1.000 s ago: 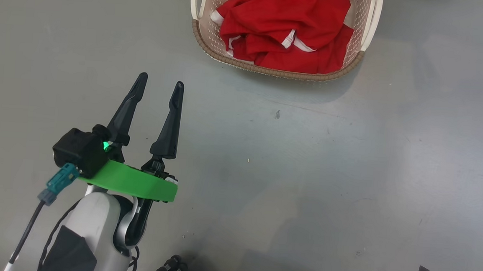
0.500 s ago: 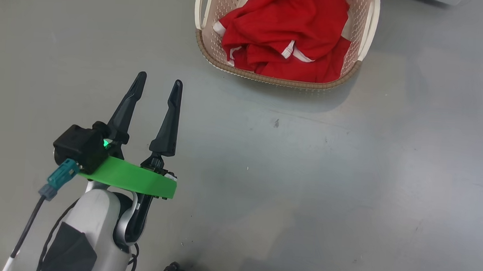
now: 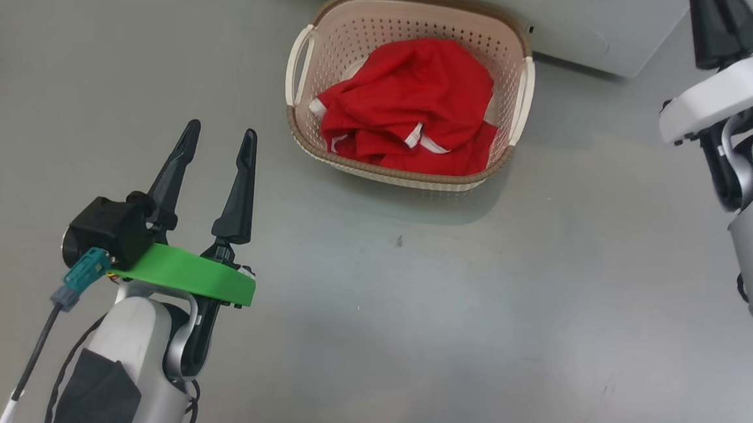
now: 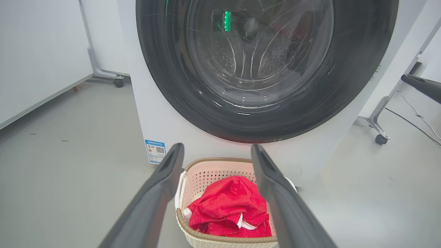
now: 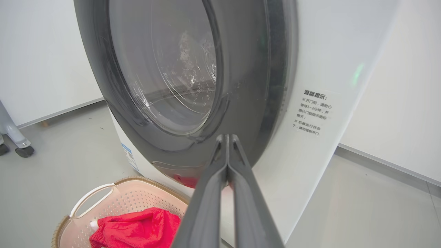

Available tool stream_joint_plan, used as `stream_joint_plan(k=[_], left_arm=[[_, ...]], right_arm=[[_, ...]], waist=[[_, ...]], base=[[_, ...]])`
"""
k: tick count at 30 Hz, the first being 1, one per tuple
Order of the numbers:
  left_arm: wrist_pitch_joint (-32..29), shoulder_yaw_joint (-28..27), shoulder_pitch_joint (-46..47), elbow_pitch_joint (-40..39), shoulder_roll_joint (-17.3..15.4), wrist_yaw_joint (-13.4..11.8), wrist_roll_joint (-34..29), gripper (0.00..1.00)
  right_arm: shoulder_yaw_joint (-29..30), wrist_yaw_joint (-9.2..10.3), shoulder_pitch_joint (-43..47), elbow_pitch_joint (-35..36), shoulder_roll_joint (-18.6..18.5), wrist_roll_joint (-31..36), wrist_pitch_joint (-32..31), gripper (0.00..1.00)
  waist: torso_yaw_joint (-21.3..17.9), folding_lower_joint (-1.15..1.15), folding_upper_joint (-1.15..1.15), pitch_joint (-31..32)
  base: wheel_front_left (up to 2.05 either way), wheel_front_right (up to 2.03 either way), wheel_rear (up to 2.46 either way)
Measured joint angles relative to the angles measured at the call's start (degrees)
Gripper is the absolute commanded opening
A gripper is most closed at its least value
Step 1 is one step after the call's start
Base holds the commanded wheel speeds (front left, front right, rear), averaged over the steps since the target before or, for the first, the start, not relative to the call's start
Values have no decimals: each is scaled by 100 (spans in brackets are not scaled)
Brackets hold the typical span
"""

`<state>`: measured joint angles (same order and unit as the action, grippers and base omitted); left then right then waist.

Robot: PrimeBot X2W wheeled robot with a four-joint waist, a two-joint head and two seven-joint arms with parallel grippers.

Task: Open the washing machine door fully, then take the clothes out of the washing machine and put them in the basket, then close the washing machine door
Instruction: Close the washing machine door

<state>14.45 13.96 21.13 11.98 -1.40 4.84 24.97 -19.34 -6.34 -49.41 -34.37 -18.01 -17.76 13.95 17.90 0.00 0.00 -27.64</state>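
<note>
1. In the head view, the small cream plastic basket (image 3: 394,36) with perforated sides and a brown woven-look rim stood on the grey floor (image 3: 475,309) at the upper centre of the frame. The white washing machine (image 3: 591,22) stood just behind it along the top edge.
2. The soft red clothes (image 3: 416,96) with thin white trim lay bunched inside the basket.
3. The left jaws were released and held nothing. Their two long dark fingers (image 3: 241,183) stood spread at the lower left of the head view. The basket lay up and to the right of the tips, apart from them.
4. In the left wrist view, the basket (image 4: 220,161) and the clothes (image 4: 227,203) sat at the bottom centre, framed between the spread fingers (image 4: 155,199) but beyond them.
5. Above the basket, the large round washing machine door (image 4: 179,86) with its glossy black rim and clear glass window lay against the machine's front (image 4: 165,131). A small blue label sticker (image 4: 155,150) sat at the lower left of that front.
6. The right jaws were clenched on nothing, their fingers (image 5: 210,193) pressed together. In the right wrist view the tips pointed at the lower edge of the door's black rim (image 5: 248,86); I cannot tell whether they touched it.
7. In that view the basket (image 5: 137,193) and the clothes (image 5: 137,227) lay at the lower left, well apart from the right jaws.
</note>
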Motion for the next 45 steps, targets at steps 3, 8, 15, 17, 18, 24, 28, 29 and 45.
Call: stream_joint_plan(k=[3, 8, 15, 17, 18, 24, 28, 29, 45], left_arm=[[0, -78, -9, 29, -1, 0, -129, 100], [0, -172, -169, 105, 0, 0, -245, 100], [0, -417, -432, 121, -5, -52, -383, 100], [0, -470, -576, 133, -8, -58, -390, 100], [0, -475, -644, 151, -9, -58, -397, 100], [0, -532, -926, 198, -13, -57, -453, 100], [0, -592, -1079, 188, -22, -57, -464, 100], [0, -584, -1108, 188, -24, -56, -479, 100], [0, -517, -1517, 145, -37, -54, -345, 100]], right_arm=[[60, 27, 292, -32, 91, -83, 3, 0], [149, 101, 781, -56, 268, -230, 8, 0], [483, 258, 1490, 116, 668, -548, 18, 0], [598, 298, 1660, 269, 813, -711, 51, 0], [600, 298, 1739, 321, 854, -710, 51, 0], [703, 354, 2347, 565, 965, -720, 51, 0], [700, 375, 2688, 714, 1077, -716, 51, 0], [708, 407, 2784, 755, 1083, -715, 51, 0], [845, 538, 3779, 1410, 1101, -454, 51, 100]], waist=[[-113, 0, 0, 220], [-323, 0, 0, 598], [-624, 0, 0, 1152], [-710, 0, 0, 1311], [-753, 0, 0, 1387], [-1018, 0, 0, 1806], [-1196, 0, 0, 2035], [-1237, 0, 0, 2087], [-1522, 0, 0, 2544]], base=[[0, 0, 0], [0, 0, 0], [0, 0, 0], [0, 0, 0], [0, 0, 0], [0, 0, 0], [0, 0, 0], [0, 0, 0], [0, 0, 0]])
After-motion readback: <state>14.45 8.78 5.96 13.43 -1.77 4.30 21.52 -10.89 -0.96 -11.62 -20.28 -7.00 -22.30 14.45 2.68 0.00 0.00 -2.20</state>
